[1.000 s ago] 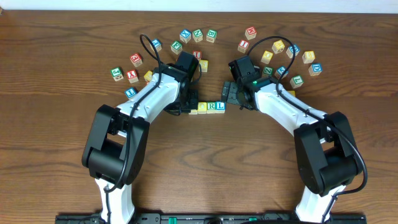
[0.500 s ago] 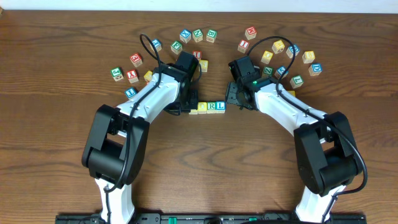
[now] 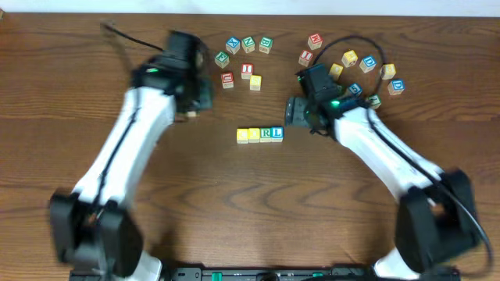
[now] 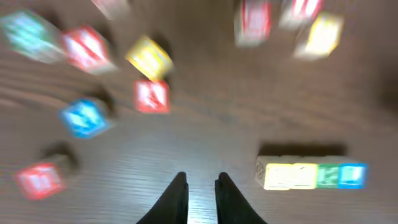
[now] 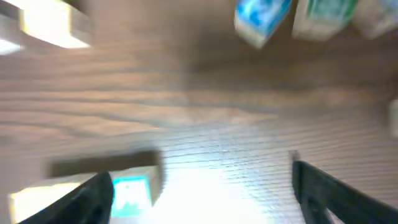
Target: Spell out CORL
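Observation:
A row of letter blocks lies at the table's middle: two yellow ones, then a green R and a blue L. It shows blurred in the left wrist view and at the lower left of the right wrist view. My left gripper is up and to the left of the row, with its fingers nearly together and nothing between them. My right gripper hovers just right of the row's L end, with its fingers wide apart and empty.
Loose letter blocks lie along the far side: a group at top centre, a few below it, and a cluster at top right. Red, yellow and blue blocks lie ahead of the left gripper.
My left arm has swung fast up and to the left, away from the row's left end. My right gripper has lifted slightly and stays beside the L end. The row has not moved.

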You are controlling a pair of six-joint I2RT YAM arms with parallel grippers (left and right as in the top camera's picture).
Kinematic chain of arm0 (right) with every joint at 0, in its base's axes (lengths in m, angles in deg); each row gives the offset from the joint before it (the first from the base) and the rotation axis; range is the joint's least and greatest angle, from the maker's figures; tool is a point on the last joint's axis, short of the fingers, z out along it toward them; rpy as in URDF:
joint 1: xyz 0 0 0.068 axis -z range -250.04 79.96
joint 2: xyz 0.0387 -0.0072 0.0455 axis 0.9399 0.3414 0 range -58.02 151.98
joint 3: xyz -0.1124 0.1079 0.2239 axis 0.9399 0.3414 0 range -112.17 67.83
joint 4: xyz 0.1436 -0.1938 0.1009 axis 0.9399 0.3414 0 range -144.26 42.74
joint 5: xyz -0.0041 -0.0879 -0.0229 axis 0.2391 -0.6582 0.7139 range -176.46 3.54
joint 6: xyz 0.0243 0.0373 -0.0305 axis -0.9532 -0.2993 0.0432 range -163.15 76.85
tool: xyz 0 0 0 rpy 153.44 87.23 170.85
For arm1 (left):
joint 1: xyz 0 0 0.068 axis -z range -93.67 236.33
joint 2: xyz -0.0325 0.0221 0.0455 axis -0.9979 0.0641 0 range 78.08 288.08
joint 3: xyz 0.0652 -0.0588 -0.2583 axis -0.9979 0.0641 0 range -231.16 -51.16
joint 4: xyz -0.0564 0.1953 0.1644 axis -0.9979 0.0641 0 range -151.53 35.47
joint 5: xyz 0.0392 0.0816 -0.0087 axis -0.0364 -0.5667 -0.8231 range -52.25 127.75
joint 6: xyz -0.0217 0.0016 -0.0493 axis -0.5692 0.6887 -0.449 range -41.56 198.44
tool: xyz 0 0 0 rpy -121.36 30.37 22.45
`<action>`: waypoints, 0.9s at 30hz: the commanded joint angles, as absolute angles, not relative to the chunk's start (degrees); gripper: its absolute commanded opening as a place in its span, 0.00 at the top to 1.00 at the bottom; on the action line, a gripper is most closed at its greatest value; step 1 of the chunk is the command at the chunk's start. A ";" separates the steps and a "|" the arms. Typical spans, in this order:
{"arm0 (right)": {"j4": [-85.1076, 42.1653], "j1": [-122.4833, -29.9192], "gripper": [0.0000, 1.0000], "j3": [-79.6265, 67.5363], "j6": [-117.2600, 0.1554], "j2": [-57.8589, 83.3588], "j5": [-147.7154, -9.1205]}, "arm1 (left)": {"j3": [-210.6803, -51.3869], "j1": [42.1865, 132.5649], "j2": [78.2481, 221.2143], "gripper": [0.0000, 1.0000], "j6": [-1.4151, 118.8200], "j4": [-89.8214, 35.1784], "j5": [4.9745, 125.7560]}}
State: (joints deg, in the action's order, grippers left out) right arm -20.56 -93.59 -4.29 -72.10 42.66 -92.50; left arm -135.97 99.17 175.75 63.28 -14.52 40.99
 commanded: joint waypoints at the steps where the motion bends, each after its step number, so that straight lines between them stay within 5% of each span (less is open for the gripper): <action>1: -18.66 -93.20 0.01 -6.36 -68.76 33.31 -93.90 | -137.44 96.15 167.47 0.70 64.24 -14.11 39.62; 5: -14.01 -92.93 0.01 -6.36 -68.69 25.20 -95.50 | -137.42 94.34 161.41 0.51 64.24 -13.21 39.62; 7: -10.68 -92.93 0.01 -6.36 -66.81 20.37 -96.00 | -137.42 94.27 159.05 0.33 64.24 -12.08 39.64; 8: -9.40 -92.93 0.01 -6.36 -65.96 18.64 -96.00 | -137.42 94.27 158.55 0.08 64.24 -12.05 39.64; 9: -7.84 -92.93 0.01 -6.36 -64.98 16.70 -96.00 | -137.42 94.27 158.14 0.02 64.07 -12.43 39.71; 27: 9.42 -92.95 0.01 -6.36 -62.18 0.37 -95.98 | -137.42 94.27 158.57 0.02 61.69 -13.56 40.25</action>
State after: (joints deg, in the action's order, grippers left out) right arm 7.74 -93.30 -5.62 -63.14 0.41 -95.32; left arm -136.61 94.40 158.18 61.93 -13.58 40.38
